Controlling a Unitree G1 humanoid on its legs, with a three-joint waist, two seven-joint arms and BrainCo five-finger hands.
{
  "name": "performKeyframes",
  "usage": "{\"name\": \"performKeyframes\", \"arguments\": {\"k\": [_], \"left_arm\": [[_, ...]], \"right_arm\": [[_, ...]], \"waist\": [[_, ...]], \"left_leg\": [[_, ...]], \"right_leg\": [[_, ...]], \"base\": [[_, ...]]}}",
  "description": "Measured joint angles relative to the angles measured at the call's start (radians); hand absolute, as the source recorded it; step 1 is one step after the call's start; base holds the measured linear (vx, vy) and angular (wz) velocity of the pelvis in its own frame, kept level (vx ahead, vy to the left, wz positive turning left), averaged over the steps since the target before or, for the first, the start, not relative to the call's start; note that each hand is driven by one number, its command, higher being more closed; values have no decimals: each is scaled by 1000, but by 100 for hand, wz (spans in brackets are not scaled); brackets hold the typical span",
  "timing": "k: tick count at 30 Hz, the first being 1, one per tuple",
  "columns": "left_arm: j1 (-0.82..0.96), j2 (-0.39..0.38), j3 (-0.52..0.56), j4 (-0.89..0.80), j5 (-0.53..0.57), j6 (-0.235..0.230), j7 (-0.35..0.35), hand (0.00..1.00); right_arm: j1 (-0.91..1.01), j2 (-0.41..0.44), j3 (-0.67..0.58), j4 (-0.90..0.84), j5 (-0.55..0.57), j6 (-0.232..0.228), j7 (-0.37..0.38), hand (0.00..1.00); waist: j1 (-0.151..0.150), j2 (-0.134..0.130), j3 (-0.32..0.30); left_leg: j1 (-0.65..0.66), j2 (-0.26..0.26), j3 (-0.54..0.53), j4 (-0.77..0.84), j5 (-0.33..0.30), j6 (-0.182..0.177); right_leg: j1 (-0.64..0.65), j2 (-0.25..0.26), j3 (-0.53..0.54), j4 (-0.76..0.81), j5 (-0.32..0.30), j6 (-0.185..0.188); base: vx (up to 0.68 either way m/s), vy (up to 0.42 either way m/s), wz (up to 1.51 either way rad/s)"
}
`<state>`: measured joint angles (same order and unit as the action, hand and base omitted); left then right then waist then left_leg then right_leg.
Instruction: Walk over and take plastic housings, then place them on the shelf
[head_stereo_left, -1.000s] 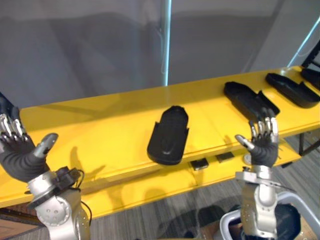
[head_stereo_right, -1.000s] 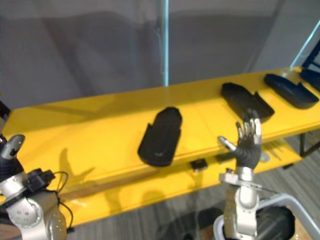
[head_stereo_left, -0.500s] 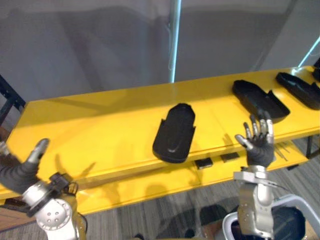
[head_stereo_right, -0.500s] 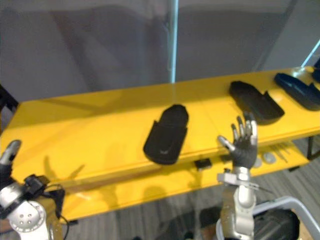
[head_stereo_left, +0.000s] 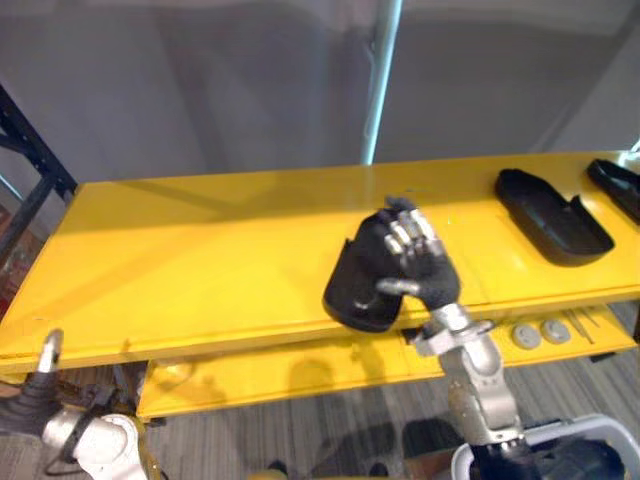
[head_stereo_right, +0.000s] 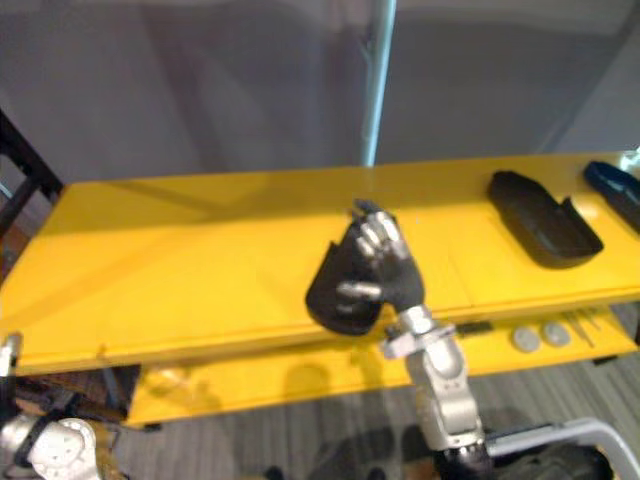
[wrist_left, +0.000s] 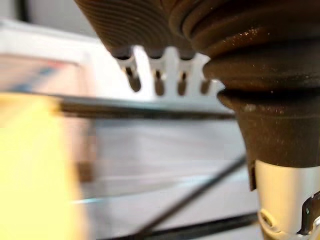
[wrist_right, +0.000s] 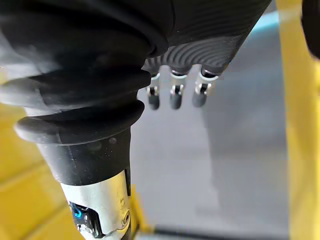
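Holds the right hand (head_stereo_left: 420, 265) raised on an upright forearm before the middle housing (head_stereo_left: 352, 285) on the yellow counter (head_stereo_left: 200, 260), fingers loosely bent, gripping nothing. Hangs the left hand (wrist_left: 140, 20) low, relaxed, empty. Leaves another housing (head_stereo_left: 555, 215) further right.

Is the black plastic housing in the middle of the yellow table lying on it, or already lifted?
Lying, it seems: the black plastic housing meets the yellow table at its near end. The right hand covers part.
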<state>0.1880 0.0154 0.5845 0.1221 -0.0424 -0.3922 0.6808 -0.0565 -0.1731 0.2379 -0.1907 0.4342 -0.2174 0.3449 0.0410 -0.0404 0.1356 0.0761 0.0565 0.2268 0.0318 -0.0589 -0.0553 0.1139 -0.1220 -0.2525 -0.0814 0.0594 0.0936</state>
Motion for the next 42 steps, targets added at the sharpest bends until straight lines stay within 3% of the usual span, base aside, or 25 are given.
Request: {"name": "performKeyframes", "arguments": {"k": [5,9,15,17,21,23,26,29,31,42], "left_arm": [[4,15,-20,295,-64,3,-28,0],[14,15,-31,358,-78,1,-47,0],[10,19,-73,437,-115,2,-101,0],[9,21,-95,480,-143,15,-165,0],[17,34,-122,569,-207,89,-308,0],[24,57,-153,630,-248,123,-395,0],[29,65,-182,679,-297,149,-471,0],[27,78,-223,705,-347,156,-512,0],[22,100,-253,725,-354,156,-533,0],[-57,106,-337,726,-395,152,-574,0]], "right_arm": [[-82,16,201,55,-4,10,21,0],[-104,24,296,86,-52,55,67,0],[-99,-20,343,113,-86,141,94,0],[-95,-46,338,148,-84,177,106,0],[-58,-105,292,168,-84,214,125,0],[-47,-127,213,168,-84,224,140,0],[-48,-164,123,159,-84,224,157,0],[-57,-189,77,143,-87,224,162,0],[-59,-202,47,109,-94,223,162,0],[-206,-247,-75,94,-95,211,135,0]], "waist": [[3,-20,-7],[8,-23,-6],[3,-16,-5],[3,-16,-4],[1,-18,-6],[0,-3,4],[-11,22,22],[-14,33,49],[-32,34,64],[-42,54,196]], "left_leg": [[-33,0,-1,53,-30,0],[-50,0,-11,86,-51,3],[-67,1,-20,123,-74,10],[-90,2,-19,144,-82,12],[-107,4,-12,158,-87,15],[-108,11,0,181,-101,15],[-113,20,10,208,-115,17],[-119,25,35,210,-115,17],[-147,27,36,222,-115,17],[-181,29,56,259,-117,28]], "right_leg": [[-9,-1,-1,0,0,-1],[-6,-3,-11,2,-2,-4],[-13,-14,-22,31,-19,-3],[-29,-16,-20,35,-18,-2],[-44,-17,-14,36,-13,4],[-44,-13,4,38,-11,6],[-49,-12,15,48,-11,7],[-77,-13,41,61,-10,8],[-102,-14,45,63,-8,6],[-165,-20,81,129,-5,8]], "base": [[0,0,0],[16,15,6],[-6,13,5],[-15,12,-1],[-10,9,-5],[-19,4,-16],[-50,16,-14],[-85,14,-25],[-87,6,-6],[-53,10,-6]]}}
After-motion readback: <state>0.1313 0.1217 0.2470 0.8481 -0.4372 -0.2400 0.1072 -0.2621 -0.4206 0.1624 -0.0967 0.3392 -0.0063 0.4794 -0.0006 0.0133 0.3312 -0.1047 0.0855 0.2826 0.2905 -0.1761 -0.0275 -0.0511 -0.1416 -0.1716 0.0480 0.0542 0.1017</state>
